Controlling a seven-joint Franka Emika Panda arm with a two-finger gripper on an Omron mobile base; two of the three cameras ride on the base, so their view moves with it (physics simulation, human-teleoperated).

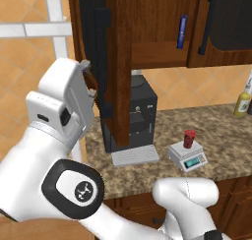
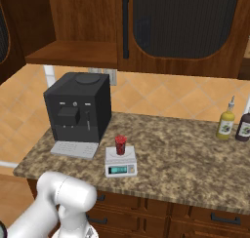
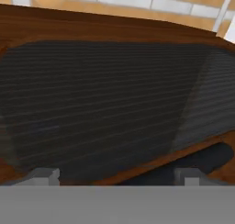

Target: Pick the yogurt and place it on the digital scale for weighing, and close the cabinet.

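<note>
The yogurt (image 2: pixel 120 145) stands on the digital scale (image 2: pixel 121 163) near the counter's (image 2: pixel 185 159) front edge, while the gripper (image 3: pixel 117 176), fingers parted and empty, faces the cabinet's (image 1: pixel 162 32) open left door (image 1: pixel 101 62).

Open cabinet (image 1: pixel 118 67) door edge-on, just before the claw (image 1: pixel 89 81).

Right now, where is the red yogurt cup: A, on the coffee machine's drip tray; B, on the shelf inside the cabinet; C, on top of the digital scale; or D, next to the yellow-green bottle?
C: the yogurt stands upright on the flat top plate of the digital scale, on the counter just beside the coffee machine.
</note>
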